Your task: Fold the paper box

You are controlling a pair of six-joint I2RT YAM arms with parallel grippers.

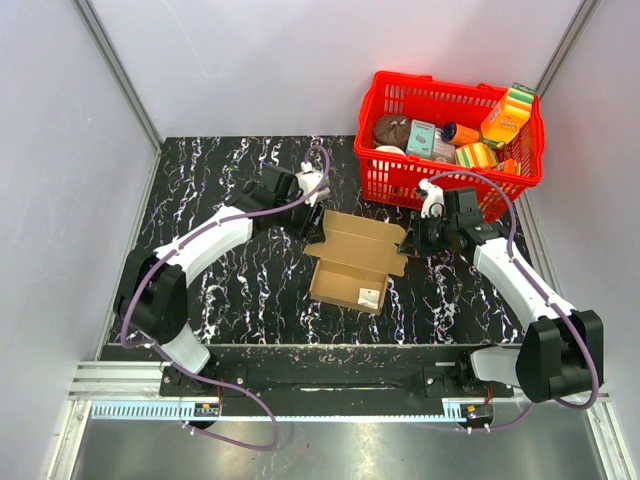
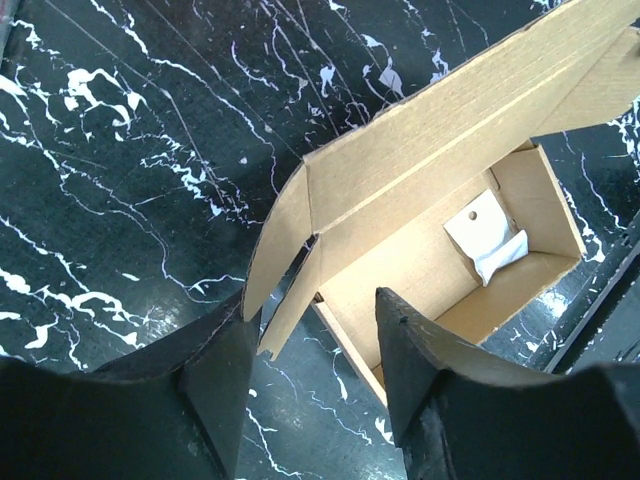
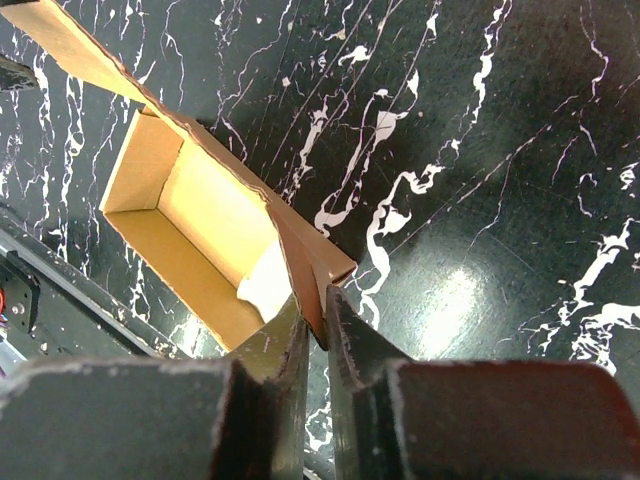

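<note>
Box: the paper box lies mid-table. Its tray faces up, its lid panel is raised along the 12 o'clock side, and a small white slip rests inside.
Long axis: it runs about 9 to 3 o'clock, with the right end tipped slightly toward 4.
Left gripper: the left gripper has its fingers spread to either side of the lid's end flap at the box's 10 o'clock corner. We cannot tell whether either finger touches the card.
Right gripper: the right gripper has its fingers pressed together, pinching the opposite end flap at the box's 2 o'clock corner.
Nearer arm: both are at the box. The right one has a hold; the left, we judge, only needs to close.
Coming move: we judge the lid must swing toward 6 o'clock over the tray, with both end flaps turned inward.
Surface: the black marbled table looks glossy, so we expect the light box to slide if pushed from one end only.
Room: a red basket stands at 1 o'clock, near the right wrist. The tabletop is bare at 9 and 6 o'clock.
</note>
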